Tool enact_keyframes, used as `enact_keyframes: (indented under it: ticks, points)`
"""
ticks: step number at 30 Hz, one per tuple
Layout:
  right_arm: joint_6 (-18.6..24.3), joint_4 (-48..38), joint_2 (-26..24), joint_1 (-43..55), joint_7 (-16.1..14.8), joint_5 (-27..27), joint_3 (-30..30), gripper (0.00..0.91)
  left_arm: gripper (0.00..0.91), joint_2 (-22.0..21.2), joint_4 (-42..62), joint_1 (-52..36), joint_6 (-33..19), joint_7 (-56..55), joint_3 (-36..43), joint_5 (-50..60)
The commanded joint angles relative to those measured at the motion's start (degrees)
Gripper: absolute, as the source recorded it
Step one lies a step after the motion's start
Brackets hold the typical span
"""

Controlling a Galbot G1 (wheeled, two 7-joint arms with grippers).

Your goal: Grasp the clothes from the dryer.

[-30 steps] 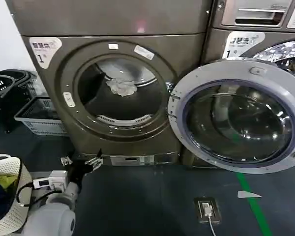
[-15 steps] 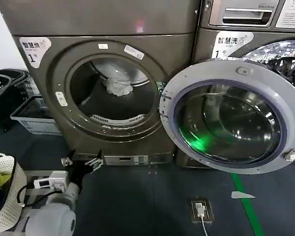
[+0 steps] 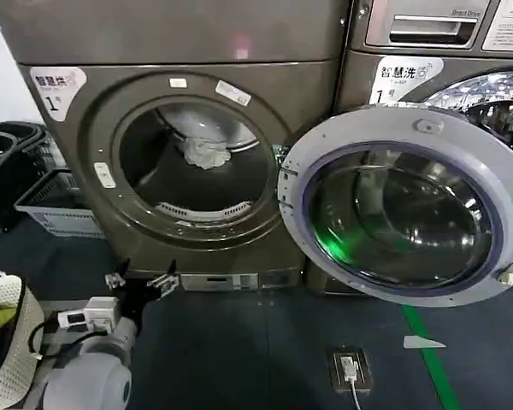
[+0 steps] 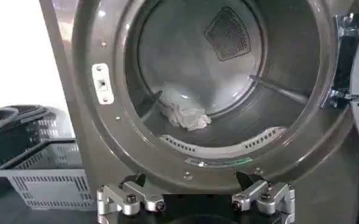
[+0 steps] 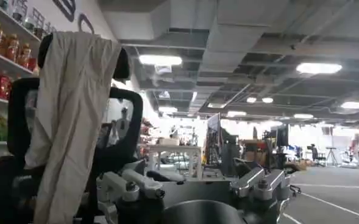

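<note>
The dryer (image 3: 197, 51) is the bronze-grey front-loader with a white "1" sticker, and its round mouth stands uncovered. The clothes (image 3: 205, 152), a small whitish-grey wad, lie inside the dark drum toward the back. The left wrist view shows the clothes (image 4: 182, 113) on the drum floor behind the dryer's rim (image 4: 106, 146). My left gripper (image 3: 141, 278) hangs low in front of the dryer's base, below the mouth, open and empty. In its own view the left gripper (image 4: 194, 201) holds nothing between its jaws. My right gripper (image 5: 194, 182) is open, facing away into the room.
The dryer's round glass door (image 3: 393, 213) is swung wide to the right, in front of a second machine (image 3: 462, 77). A grey basket (image 3: 56, 201) and black baskets (image 3: 8, 158) stand to the left. A white mesh basket (image 3: 4, 342) is at my lower left. A floor socket (image 3: 350, 369) lies ahead.
The dryer and its door have shifted a little to the left in the head view. My left gripper keeps the same place and stays open.
</note>
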Motion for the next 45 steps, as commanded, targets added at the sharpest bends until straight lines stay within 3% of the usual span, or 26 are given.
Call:
enact_keyframes:
  ticks: [1, 45]
  points:
    - [0.12, -0.05, 0.16, 0.00, -0.02, 0.11, -0.06, 0.907, 0.907, 0.08, 0.11, -0.21, 2.81, 0.12, 0.13, -0.22]
    - [0.95, -1.42, 0.99, -0.65, -0.06, -0.09, 0.61, 0.907, 0.907, -0.12, 0.94, -0.23, 2.81, 0.42, 0.11, 0.03]
